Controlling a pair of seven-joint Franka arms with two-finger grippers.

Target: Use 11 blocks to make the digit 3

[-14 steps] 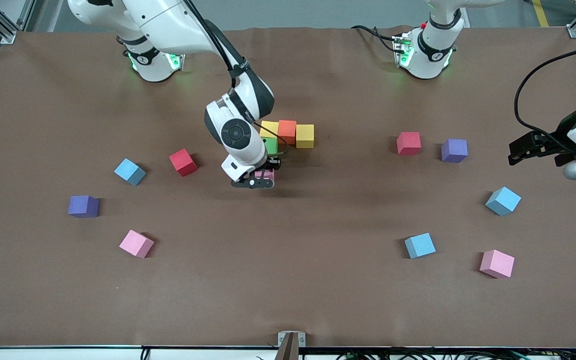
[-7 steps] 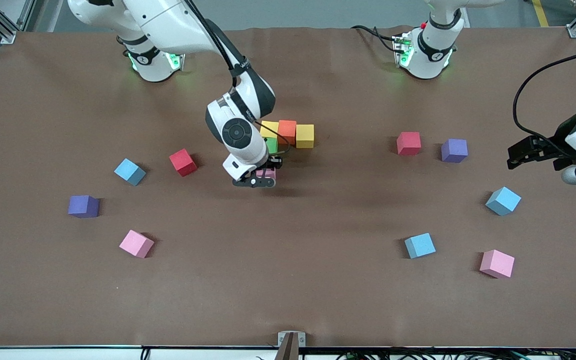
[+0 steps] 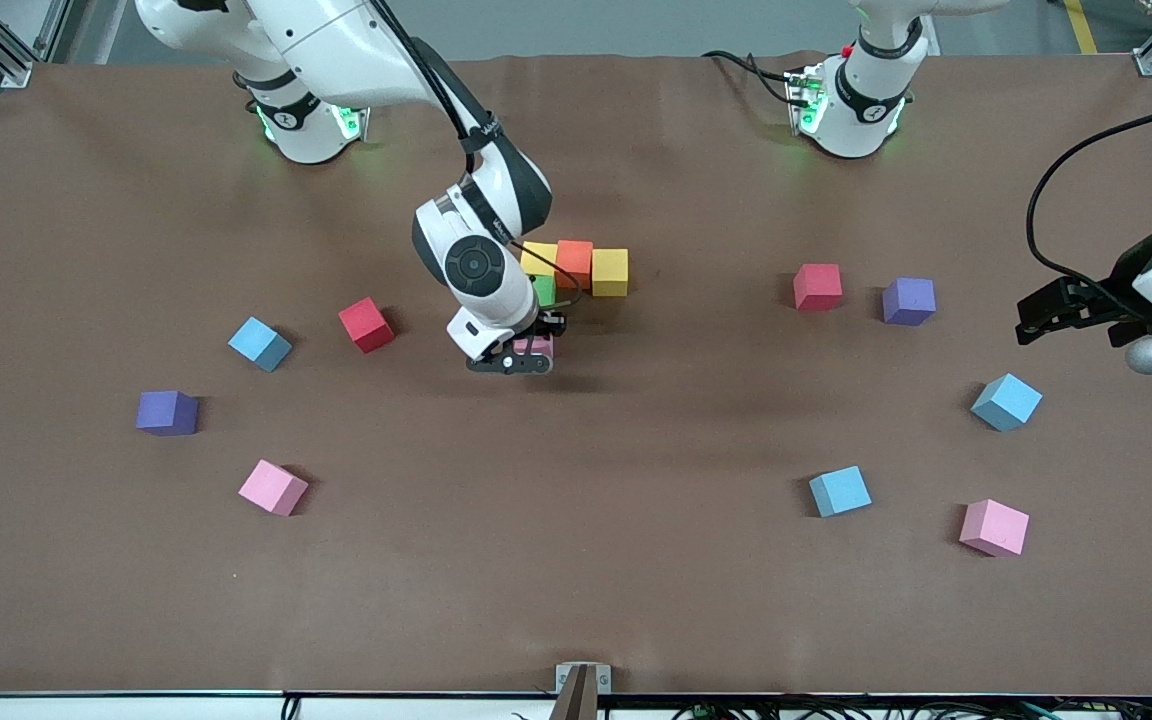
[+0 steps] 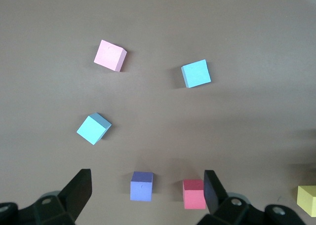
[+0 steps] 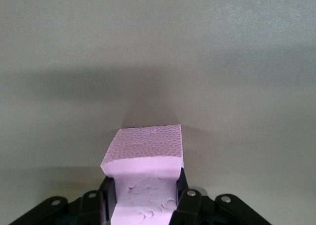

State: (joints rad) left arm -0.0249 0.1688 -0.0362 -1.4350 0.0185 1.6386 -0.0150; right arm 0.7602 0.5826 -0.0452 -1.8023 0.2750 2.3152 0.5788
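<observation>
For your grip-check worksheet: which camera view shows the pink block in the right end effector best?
The right wrist view: the pink block is at its lower middle, clamped between both fingers. In the front view the arm mostly hides it. The left wrist view misses it.

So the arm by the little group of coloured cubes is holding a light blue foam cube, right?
Not quite. The right tool is shut on a pink foam cube, not a light blue one; the right wrist view shows it. It is by the group of cubes.

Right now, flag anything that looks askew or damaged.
The pink block pinched in the right gripper looks squeezed, its face dimpled. The orange block sits slightly out of line with the yellow blocks beside it.
</observation>
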